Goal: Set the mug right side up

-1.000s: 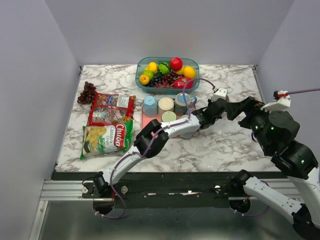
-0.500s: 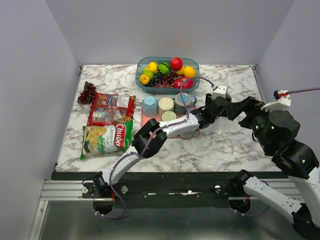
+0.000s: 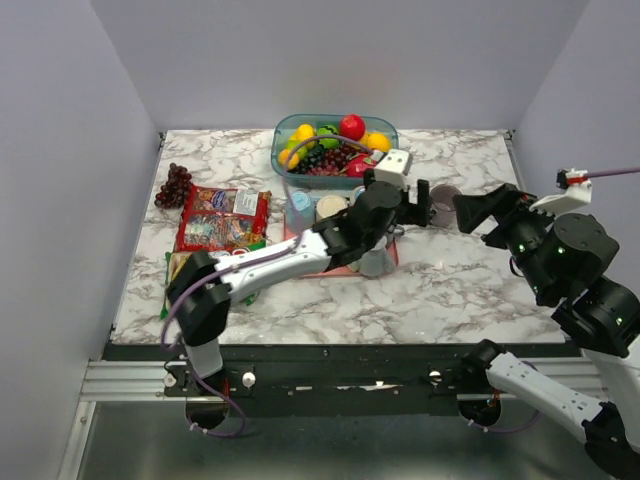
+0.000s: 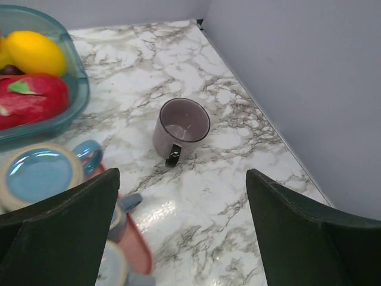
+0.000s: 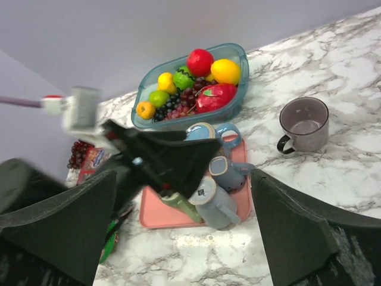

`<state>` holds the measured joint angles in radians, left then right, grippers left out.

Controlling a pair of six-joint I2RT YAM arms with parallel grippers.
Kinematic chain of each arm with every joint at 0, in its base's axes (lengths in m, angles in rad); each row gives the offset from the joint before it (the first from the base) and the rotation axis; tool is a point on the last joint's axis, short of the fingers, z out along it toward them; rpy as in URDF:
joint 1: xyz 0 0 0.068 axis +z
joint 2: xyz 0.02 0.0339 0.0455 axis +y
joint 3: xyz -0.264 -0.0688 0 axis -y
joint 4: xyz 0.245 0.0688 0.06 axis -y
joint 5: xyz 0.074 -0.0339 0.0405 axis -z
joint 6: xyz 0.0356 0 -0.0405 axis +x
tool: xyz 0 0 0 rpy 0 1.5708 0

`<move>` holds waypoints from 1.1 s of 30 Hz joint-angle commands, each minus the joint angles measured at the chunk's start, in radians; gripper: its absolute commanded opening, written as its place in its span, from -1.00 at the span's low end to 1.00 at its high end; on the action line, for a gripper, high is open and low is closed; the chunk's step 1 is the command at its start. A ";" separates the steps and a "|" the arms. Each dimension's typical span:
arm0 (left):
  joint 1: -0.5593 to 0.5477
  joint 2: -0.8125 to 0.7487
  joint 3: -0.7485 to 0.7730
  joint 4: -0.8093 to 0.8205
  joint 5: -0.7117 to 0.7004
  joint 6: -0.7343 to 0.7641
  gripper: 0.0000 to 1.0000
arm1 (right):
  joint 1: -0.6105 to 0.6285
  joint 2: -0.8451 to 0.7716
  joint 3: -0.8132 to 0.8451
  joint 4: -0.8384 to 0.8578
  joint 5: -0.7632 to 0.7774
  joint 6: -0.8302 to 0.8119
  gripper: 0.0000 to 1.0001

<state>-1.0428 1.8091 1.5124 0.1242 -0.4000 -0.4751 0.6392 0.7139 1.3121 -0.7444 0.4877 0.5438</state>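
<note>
1. The marble table (image 3: 460, 290) carries everything. The stock is crowded to the left and back, which leaves open stone on the right for working.
2. The left arm (image 3: 300, 262) reaches diagonally across the table towards that open stretch, and the right arm (image 3: 560, 250) folds in from the other side.
3. The teal fruit bowl (image 4: 77, 95) sits at the back, near the work but apart from it.
4. The snack bags (image 3: 222, 220) lie flat on the far left, within reach of the left arm's swing.
5. The pink tray (image 5: 156, 217) holds a cluster of cups, some standing upside down. It keeps them together, away from the target.
6. The mug (image 4: 181, 128) stands alone on bare marble to the right of the tray and bowl. Its mouth faces up and its dark handle points towards the arms. By my reading it is already righted.
7. The left gripper (image 4: 181, 176) hangs just short of the mug with its fingers spread wide and nothing between them, which looks like a release.
8. The right gripper (image 5: 184, 173) is also spread wide and holds nothing. It stays back from the mug, probably to leave room.
</note>
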 commanded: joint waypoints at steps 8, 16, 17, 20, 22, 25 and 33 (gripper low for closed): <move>0.055 -0.528 -0.377 -0.241 -0.204 -0.005 0.98 | -0.001 0.295 -0.140 0.203 -0.424 -0.234 0.99; 0.222 -0.836 -0.555 -0.340 -0.157 -0.010 0.98 | 0.095 0.536 -0.235 0.369 -0.448 -0.254 0.91; 0.245 -0.850 -0.567 -0.351 -0.151 -0.007 0.98 | 0.108 0.561 -0.228 0.369 -0.422 -0.236 0.89; 0.306 -0.890 -0.580 -0.371 -0.149 0.042 0.98 | 0.166 0.657 -0.206 0.384 -0.341 -0.185 0.79; 0.335 -0.898 -0.581 -0.370 -0.154 0.078 0.98 | 0.204 0.706 -0.198 0.395 -0.293 -0.174 0.71; 0.363 -0.893 -0.577 -0.373 -0.148 0.082 0.98 | 0.223 0.771 -0.198 0.419 -0.273 -0.150 0.60; 0.405 -0.870 -0.584 -0.357 -0.070 0.059 0.98 | 0.229 0.871 -0.191 0.448 -0.186 -0.123 0.53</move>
<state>-0.6586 0.9245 0.9417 -0.2298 -0.5201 -0.4149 0.8650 1.5459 1.0836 -0.3450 0.2131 0.4046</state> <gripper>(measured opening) 0.988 0.765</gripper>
